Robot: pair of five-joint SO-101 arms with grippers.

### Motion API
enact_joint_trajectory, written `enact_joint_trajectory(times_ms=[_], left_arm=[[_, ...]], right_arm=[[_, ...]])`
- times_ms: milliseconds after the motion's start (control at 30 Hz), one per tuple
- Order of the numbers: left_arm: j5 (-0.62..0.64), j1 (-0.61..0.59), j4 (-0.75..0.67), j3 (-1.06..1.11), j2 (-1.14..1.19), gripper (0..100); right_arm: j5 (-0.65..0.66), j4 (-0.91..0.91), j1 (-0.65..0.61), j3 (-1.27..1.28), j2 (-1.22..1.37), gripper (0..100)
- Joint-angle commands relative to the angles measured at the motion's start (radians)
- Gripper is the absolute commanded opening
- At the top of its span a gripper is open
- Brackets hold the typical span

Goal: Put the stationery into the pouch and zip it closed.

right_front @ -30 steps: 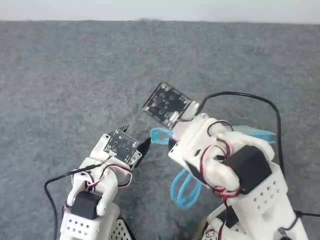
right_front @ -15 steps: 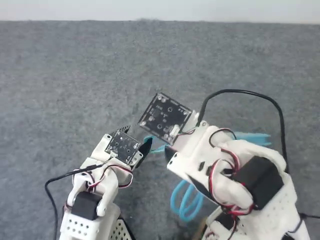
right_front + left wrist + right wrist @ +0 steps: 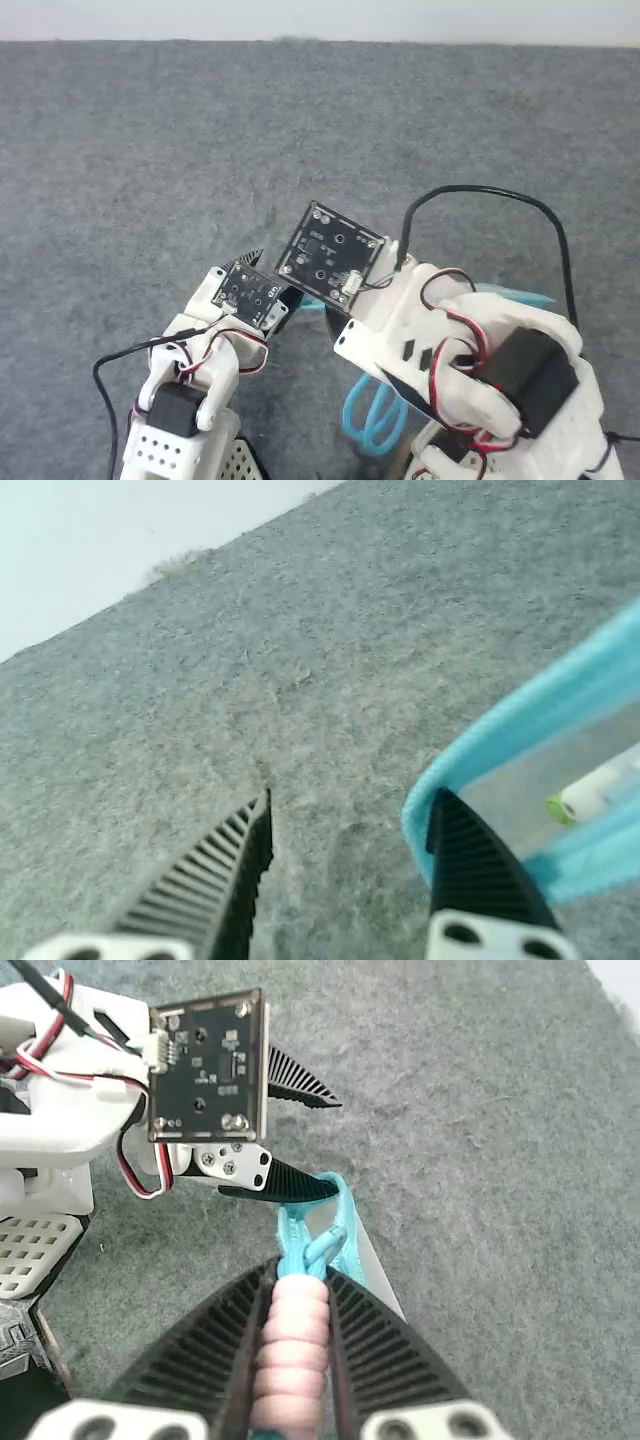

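Observation:
The light blue translucent pouch (image 3: 540, 705) is held up over the grey carpet, with a white pen with a green tip (image 3: 600, 792) inside it. My left gripper (image 3: 352, 805) is open, and one fingertip (image 3: 450, 830) stands against the pouch's blue rim. My right gripper (image 3: 300, 1280) is shut on a pink ribbed zipper pull (image 3: 296, 1335) that hangs from the blue slider (image 3: 312, 1252) at the pouch's end. The right wrist view has the left gripper (image 3: 338, 1148) open just beyond that slider. In the high view the right arm (image 3: 470, 360) covers most of the pouch (image 3: 510, 296).
Grey carpet (image 3: 150, 150) spreads far ahead of both arms. Blue loops (image 3: 372, 415) lie under the right arm near the front edge; what they belong to is unclear. A black cable (image 3: 480, 192) arcs over the right arm.
The right arm has moved left and nearer to the left gripper, drawing the pouch's end along with it. It now covers more of the pouch. The left arm has barely moved.

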Motion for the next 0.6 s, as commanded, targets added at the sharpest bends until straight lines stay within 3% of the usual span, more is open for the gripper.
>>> enact_joint_trajectory(times_ms=[0,200,400,567], left_arm=[[-0.011,0.008,-0.023,-0.002,0.006,24],[-0.009,0.025,-0.021,0.001,0.011,32],[-0.011,0.161,-0.015,0.036,0.008,29],[-0.011,0.166,-0.017,0.036,0.006,29]], right_arm=[[0.025,0.033,-0.027,-0.058,-0.056,0.6],[0.025,0.033,-0.027,-0.058,-0.056,0.6],[0.025,0.033,-0.093,-0.058,-0.056,0.6],[0.025,0.033,-0.101,-0.058,-0.056,0.6]])
